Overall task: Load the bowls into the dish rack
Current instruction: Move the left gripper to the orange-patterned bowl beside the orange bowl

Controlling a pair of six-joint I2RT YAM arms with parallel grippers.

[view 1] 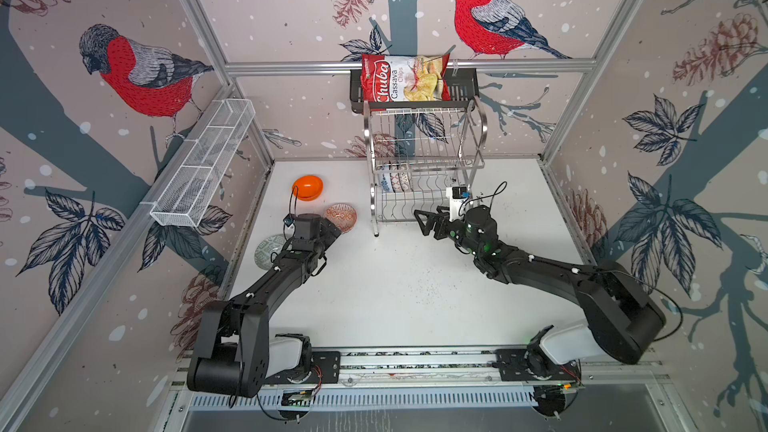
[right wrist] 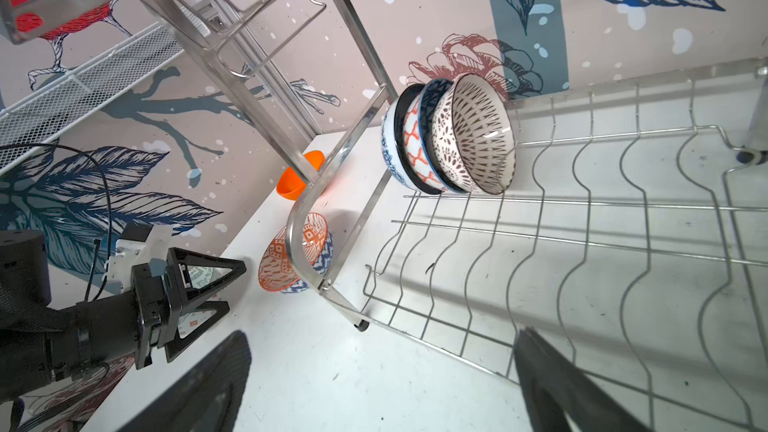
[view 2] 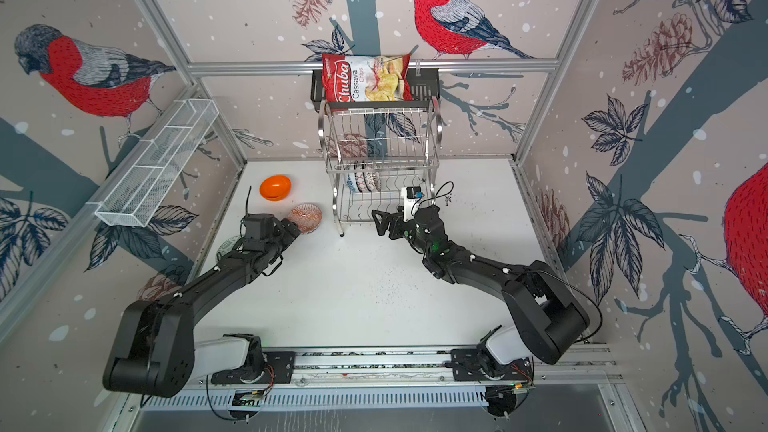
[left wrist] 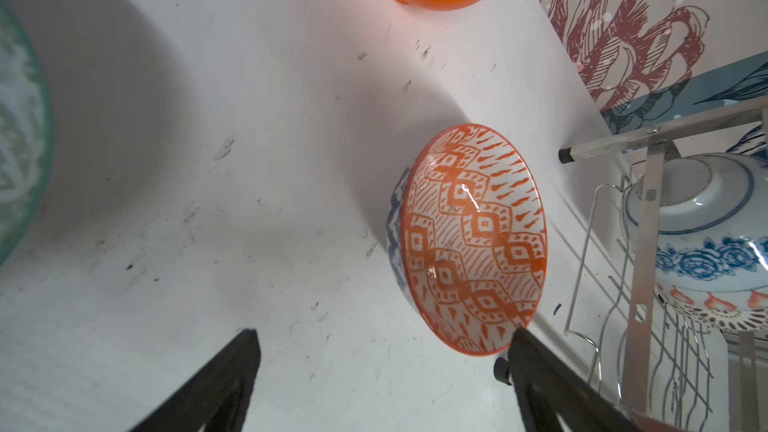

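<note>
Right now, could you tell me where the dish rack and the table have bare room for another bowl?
Free: in the dish rack, the lower tier right of the three bowls and the whole upper tier; the table in front of it. Crowded: its left, around the orange bowl, red-white bowl, grey-green bowl and left tool.

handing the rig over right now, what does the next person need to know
Left gripper: open, empty, one fingertip at the rim of the red-white patterned bowl.
Right gripper: open, empty, in front of the dish rack.
Done: three bowls stand on edge in the lower tier: blue-floral bowl, red-lattice bowl, black-dotted bowl.
To do: red-white patterned bowl, orange bowl and grey-green bowl, all on the table.
</note>
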